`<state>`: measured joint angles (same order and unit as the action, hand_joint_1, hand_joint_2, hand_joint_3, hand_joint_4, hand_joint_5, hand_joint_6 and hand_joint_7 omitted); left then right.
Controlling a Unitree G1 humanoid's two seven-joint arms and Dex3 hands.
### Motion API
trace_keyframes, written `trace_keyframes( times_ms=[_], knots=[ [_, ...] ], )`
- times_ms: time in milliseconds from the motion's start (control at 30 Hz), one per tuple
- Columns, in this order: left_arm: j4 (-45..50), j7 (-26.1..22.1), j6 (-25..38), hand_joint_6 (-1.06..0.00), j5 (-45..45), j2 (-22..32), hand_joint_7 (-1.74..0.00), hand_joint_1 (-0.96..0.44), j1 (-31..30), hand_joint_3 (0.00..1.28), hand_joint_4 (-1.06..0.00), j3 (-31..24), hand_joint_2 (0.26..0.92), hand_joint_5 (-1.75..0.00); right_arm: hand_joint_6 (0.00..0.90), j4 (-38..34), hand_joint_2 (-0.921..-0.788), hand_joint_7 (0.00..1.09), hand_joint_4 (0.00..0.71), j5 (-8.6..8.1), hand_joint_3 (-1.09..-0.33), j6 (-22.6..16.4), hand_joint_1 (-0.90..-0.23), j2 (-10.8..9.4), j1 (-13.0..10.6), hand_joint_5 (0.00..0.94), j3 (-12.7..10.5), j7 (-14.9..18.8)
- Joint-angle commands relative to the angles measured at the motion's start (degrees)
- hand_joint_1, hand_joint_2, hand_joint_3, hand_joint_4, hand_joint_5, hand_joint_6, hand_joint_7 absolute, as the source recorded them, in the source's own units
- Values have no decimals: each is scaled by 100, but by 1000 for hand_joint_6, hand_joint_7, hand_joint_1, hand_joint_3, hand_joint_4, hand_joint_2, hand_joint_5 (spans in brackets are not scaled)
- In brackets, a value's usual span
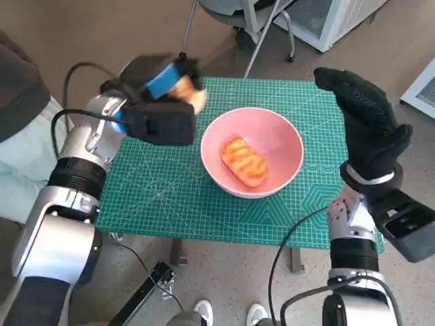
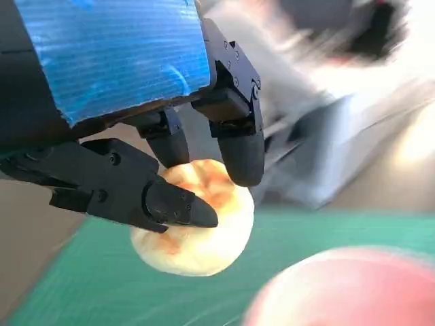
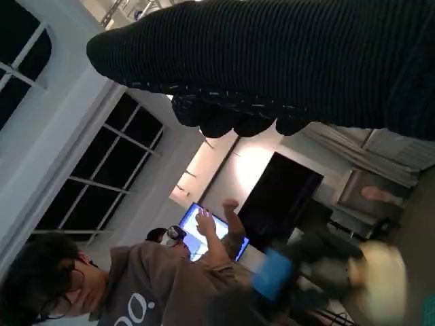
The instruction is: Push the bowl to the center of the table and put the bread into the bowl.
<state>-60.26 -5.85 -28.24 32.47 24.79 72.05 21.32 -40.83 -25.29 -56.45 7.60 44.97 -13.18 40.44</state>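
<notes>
A: Status?

B: Pink bowl [image 1: 252, 151] sits about mid-desk [image 1: 170, 197] on the green cutting mat. Judging by that, the push step looks done. One bread piece [image 1: 244, 161] already lies inside the bowl.

A: And the second one?

B: Left hand [image 1: 158, 102] holds a round pale bun [image 2: 194, 227] up off the mat, just beside the bowl's rim on the robot's left, toward the far edge of the desk. Left wrist view shows fingers [image 2: 241, 146] clamped over the top and the thumb across the front, so the pinch is firm. Pink rim blurs into the corner of that view, so the bowl is near.

A: Right hand?

B: Right hand [image 1: 363, 122] is raised over the desk's right side, fingers apart, holding nothing, clear of the bowl.

A: Orientation of the bread?

B: The one in the bowl is oblong and glazed. Its long axis runs diagonally, from the far-left of the bowl to the near-right, and it lies flat on the bottom. The held bun is near round, no clear long axis, browned face toward the fingers.

A: Left to do?

B: My read: carry the bun over the rim and release. Space is free on the far-right side of the bowl.

A: Anything else around?

B: A person shows in the right wrist view, and shoes at the desk's near edge.
</notes>
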Motion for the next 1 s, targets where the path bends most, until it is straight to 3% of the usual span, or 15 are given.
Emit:
trace_keyframes(
  times_ms=[33,233,500,567,633,667,700,767,867,1000],
  knots=[
    [320,-140,-385,-670,-198,-118,-1146,2,-139,34,-721,-47,920,-1105,31,-91,-921,825,350,-67,-738,57,-604,1,-18,2,13,105],
    [413,-234,-766,-679,-244,-308,-1069,1,-229,37,-724,30,917,-1172,33,-102,-921,820,350,-97,-739,63,-600,10,-31,2,6,156],
    [362,-481,-791,-657,-247,-547,-1141,1,-304,37,-731,100,919,-1117,37,-69,-921,814,351,-108,-741,75,-603,35,-46,2,4,155],
    [311,-667,-707,-644,-291,-608,-1152,1,-329,61,-684,99,920,-1169,38,-48,-921,812,351,-104,-741,78,-606,39,-55,2,9,142],
    [237,-990,-545,-568,-381,-667,-1251,0,-344,148,-563,77,920,-1271,38,-22,-921,812,351,-101,-742,81,-607,41,-66,2,13,128],
    [209,-1153,-461,-420,-429,-689,-1097,-33,-350,160,-428,61,884,-1052,38,-12,-921,812,351,-101,-742,83,-608,42,-71,2,14,122],
    [183,-1403,-349,-378,-510,-707,-1021,-46,-358,160,-394,39,874,-945,38,-1,-921,812,351,-101,-743,85,-608,43,-77,2,13,117],
    [165,-1770,-245,-209,-646,-713,-792,-96,-377,123,-276,5,847,-518,37,20,-921,812,350,-97,-744,94,-609,44,-86,2,13,106],
    [174,-2150,-242,-96,-807,-688,-664,-155,-406,78,-174,-41,832,-218,37,53,-921,813,350,-85,-744,113,-610,42,-97,1,16,85],
    [358,-2492,-168,-21,-986,-629,-596,-242,-487,53,-72,-127,829,-56,36,60,-921,814,351,-86,-743,135,-613,46,-97,2,6,74]
  ],
)
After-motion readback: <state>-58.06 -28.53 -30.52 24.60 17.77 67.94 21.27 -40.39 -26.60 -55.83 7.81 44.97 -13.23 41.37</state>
